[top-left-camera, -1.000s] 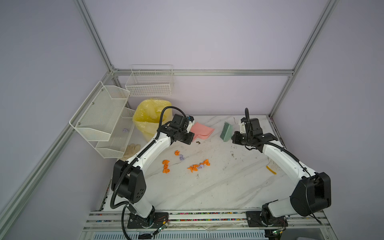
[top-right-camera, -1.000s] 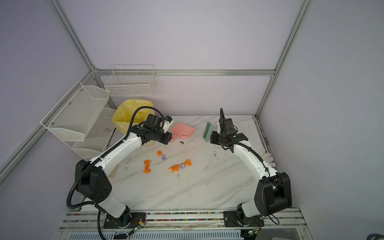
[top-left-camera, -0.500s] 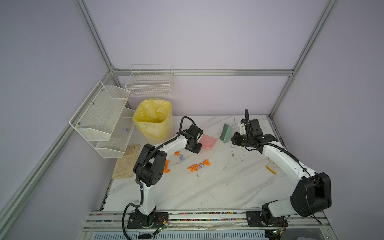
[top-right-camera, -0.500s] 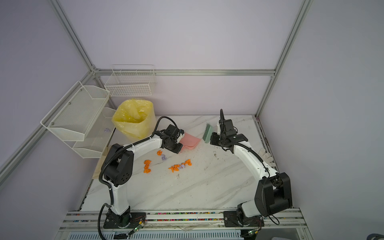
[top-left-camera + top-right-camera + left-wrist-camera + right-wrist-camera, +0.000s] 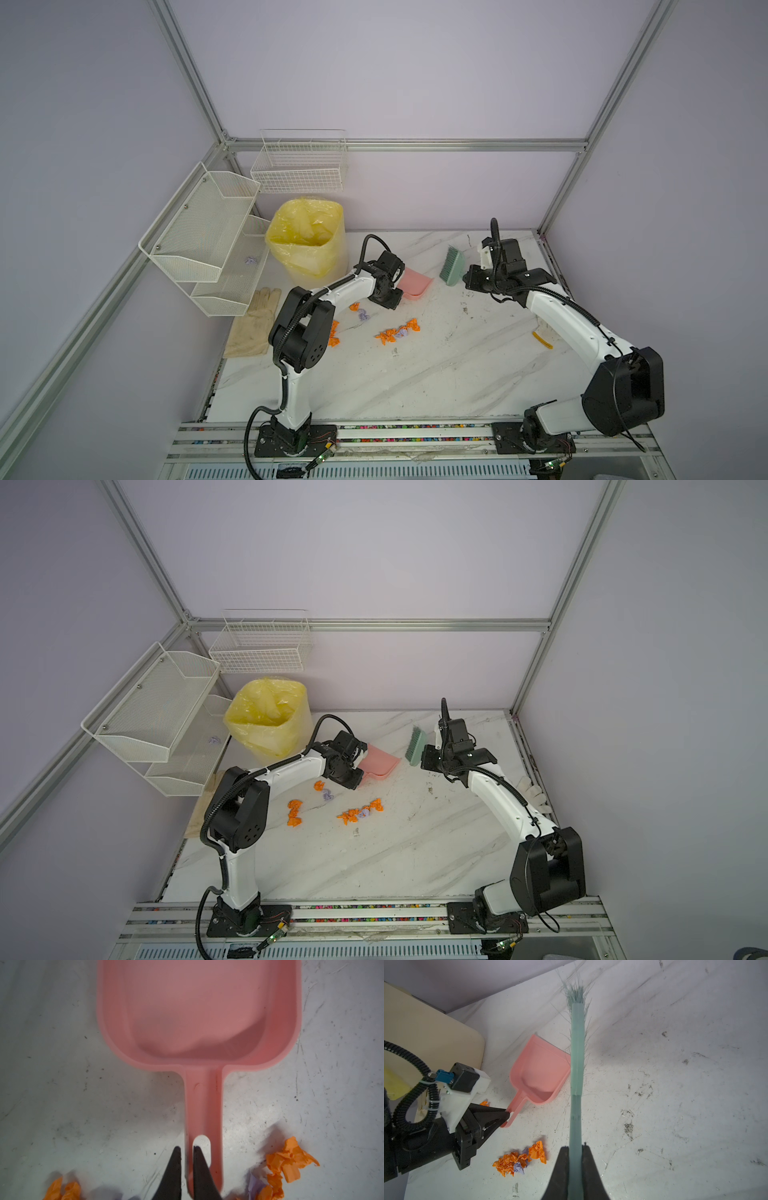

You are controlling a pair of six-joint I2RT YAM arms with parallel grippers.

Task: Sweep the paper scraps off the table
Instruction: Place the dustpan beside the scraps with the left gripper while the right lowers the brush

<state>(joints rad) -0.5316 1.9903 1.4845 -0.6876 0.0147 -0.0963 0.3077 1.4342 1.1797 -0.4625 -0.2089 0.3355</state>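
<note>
Orange and lilac paper scraps (image 5: 397,332) (image 5: 359,812) (image 5: 519,1161) lie in small groups on the marble table (image 5: 415,386), with more near my left arm (image 5: 294,812) (image 5: 291,1159). A pink dustpan (image 5: 415,282) (image 5: 380,762) (image 5: 197,1012) (image 5: 539,1072) rests flat behind them. My left gripper (image 5: 186,1148) (image 5: 397,299) (image 5: 508,1114) straddles the rim of its handle end. The jaws are parted a little, and a thin gap shows beside one finger. My right gripper (image 5: 575,1148) (image 5: 467,278) is shut on the handle of a green brush (image 5: 452,266) (image 5: 415,746), right of the dustpan.
A bin lined with yellow plastic (image 5: 307,241) stands at the back left under white wire racks (image 5: 208,237). A beige glove (image 5: 255,324) lies at the left edge. A thin yellow strip (image 5: 542,338) lies by my right arm and another glove (image 5: 530,789) at the right edge.
My left arm swung away from the bin and brought the dustpan down flat onto the table. Its jaws have parted slightly. My right arm with the brush has barely moved.
</note>
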